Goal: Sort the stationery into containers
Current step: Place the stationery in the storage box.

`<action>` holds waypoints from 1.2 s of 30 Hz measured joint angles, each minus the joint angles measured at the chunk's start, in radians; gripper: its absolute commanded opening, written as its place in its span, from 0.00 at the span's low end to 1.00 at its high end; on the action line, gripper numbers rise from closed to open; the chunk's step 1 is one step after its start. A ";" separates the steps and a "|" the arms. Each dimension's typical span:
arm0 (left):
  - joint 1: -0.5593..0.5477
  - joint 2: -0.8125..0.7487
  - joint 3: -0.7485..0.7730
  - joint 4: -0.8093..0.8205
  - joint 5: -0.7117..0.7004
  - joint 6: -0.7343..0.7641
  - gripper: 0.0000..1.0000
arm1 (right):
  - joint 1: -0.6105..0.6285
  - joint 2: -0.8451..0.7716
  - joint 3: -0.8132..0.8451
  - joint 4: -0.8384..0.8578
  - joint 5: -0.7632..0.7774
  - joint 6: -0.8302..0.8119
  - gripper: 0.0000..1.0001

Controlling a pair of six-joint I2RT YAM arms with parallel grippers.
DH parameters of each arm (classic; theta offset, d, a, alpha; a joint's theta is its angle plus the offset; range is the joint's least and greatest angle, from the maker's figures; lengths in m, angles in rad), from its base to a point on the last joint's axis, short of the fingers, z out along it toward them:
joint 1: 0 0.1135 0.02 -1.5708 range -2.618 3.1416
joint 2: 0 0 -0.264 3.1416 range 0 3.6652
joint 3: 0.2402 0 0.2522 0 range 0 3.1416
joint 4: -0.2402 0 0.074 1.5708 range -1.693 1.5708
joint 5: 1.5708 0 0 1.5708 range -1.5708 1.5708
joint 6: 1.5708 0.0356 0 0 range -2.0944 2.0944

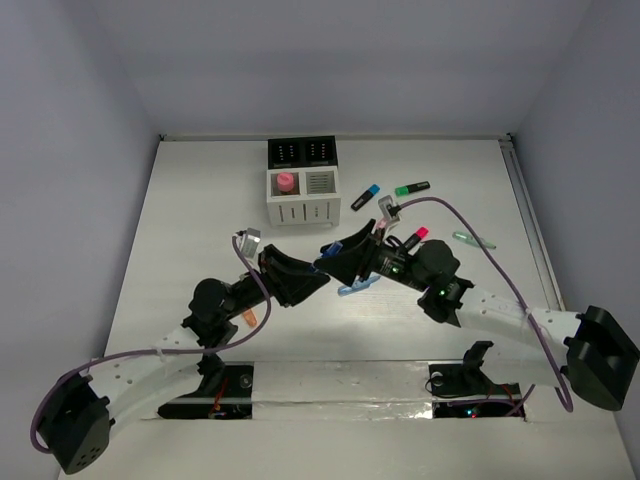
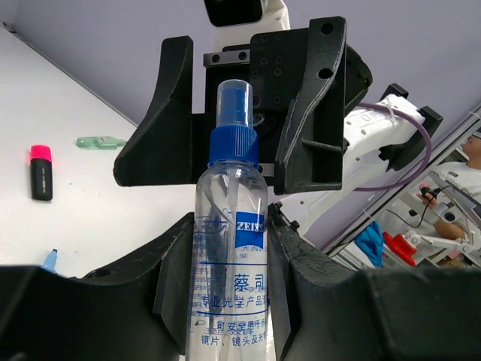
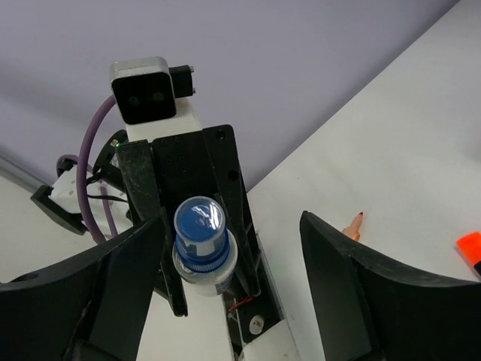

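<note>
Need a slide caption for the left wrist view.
Left gripper clamps a clear spray bottle; right gripper open, facing its blue nozzle.

White links dotted with holes, black joints and looping purple cables (image 3: 94,158) make up the left arm (image 1: 140,372) and right arm (image 1: 500,310), each ending in matte black jaws.

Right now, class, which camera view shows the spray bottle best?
Left wrist: the spray bottle fills it, label and nozzle clear, in the left end effector. Right wrist shows only its cap end-on; the top view barely shows it.
</note>
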 measured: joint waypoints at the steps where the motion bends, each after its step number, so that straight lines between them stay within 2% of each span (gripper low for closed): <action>1: -0.001 0.005 0.000 0.004 0.000 0.000 0.00 | 0.003 0.003 0.000 0.005 -0.002 0.002 0.75; 4: -0.002 0.014 0.000 0.010 0.000 0.000 0.00 | 0.016 0.015 0.000 0.007 -0.006 0.002 0.61; 5: -0.002 0.015 0.000 0.010 -0.001 0.000 0.00 | 0.020 0.018 0.000 0.006 -0.004 0.002 0.49; 7: -0.002 0.016 0.000 0.004 -0.008 0.004 0.00 | 0.026 0.020 0.002 0.012 -0.004 0.006 0.39; 8: -0.002 0.020 0.000 0.004 -0.010 0.004 0.00 | 0.028 0.019 0.004 0.012 -0.003 0.003 0.28; 9: -0.002 0.020 0.001 0.004 -0.013 0.006 0.00 | 0.031 0.019 0.004 0.013 0.000 0.003 0.22; 10: -0.002 0.020 0.001 0.005 -0.014 0.007 0.05 | 0.033 0.019 0.004 0.013 0.004 0.007 0.18; 11: -0.002 0.021 0.001 0.004 -0.016 0.008 0.19 | 0.033 0.019 0.004 0.011 0.008 0.008 0.14; 14: -0.002 0.020 0.002 0.001 -0.021 0.013 0.47 | 0.038 0.014 0.004 0.003 0.034 0.003 0.08; 15: -0.002 0.018 0.003 -0.010 -0.025 0.018 0.60 | 0.040 0.011 0.004 -0.007 0.050 -0.008 0.06; 17: -0.002 0.006 0.004 -0.041 -0.036 0.032 0.72 | 0.041 0.008 0.014 -0.043 0.095 -0.035 0.01; 22: -0.002 -0.095 0.004 -0.176 -0.103 0.066 0.90 | 0.041 0.024 0.124 -0.154 0.217 -0.126 0.00; 24: -0.002 -0.159 0.002 -0.236 -0.144 0.080 0.94 | 0.033 0.051 0.196 -0.182 0.245 -0.162 0.00; 26: -0.002 -0.218 -0.007 -0.291 -0.179 0.088 0.95 | 0.009 0.092 0.276 -0.187 0.272 -0.198 0.00; 31: -0.002 -0.342 -0.042 -0.418 -0.286 0.098 0.95 | -0.148 0.238 0.457 -0.204 0.256 -0.232 0.00; 36: -0.002 -0.384 -0.073 -0.522 -0.406 0.098 0.94 | -0.253 0.435 0.644 -0.285 0.238 -0.288 0.00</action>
